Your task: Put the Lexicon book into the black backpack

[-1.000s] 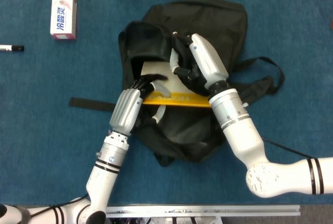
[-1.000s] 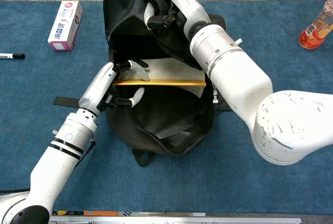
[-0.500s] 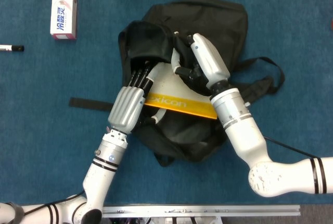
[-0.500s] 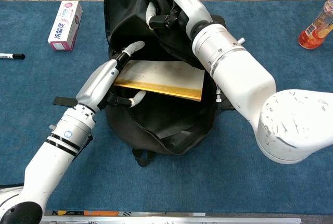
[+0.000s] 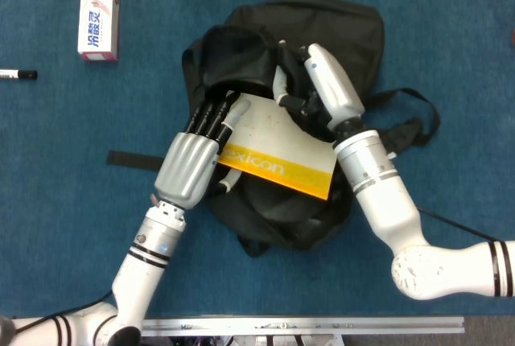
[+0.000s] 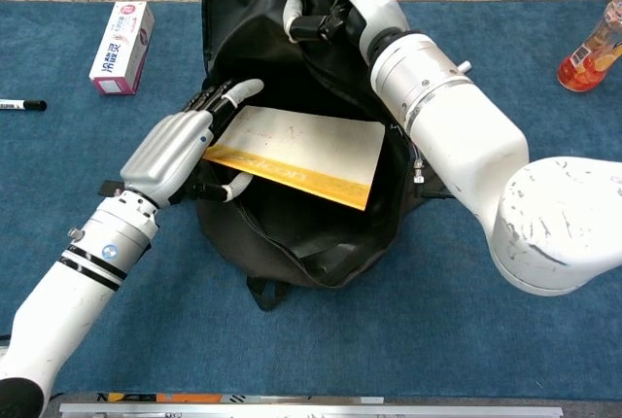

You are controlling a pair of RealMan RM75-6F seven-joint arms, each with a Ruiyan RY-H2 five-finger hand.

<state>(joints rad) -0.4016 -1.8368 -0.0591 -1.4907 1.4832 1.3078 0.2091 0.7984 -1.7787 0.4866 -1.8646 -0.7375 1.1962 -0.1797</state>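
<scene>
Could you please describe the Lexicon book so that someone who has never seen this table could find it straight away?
Start at the black backpack lying open mid-table on the blue cloth. The Lexicon book sticks out of its mouth, gripped at one edge by the left hand while the right hand holds the flap up. It is the only flat white thing with a yellow band.
</scene>
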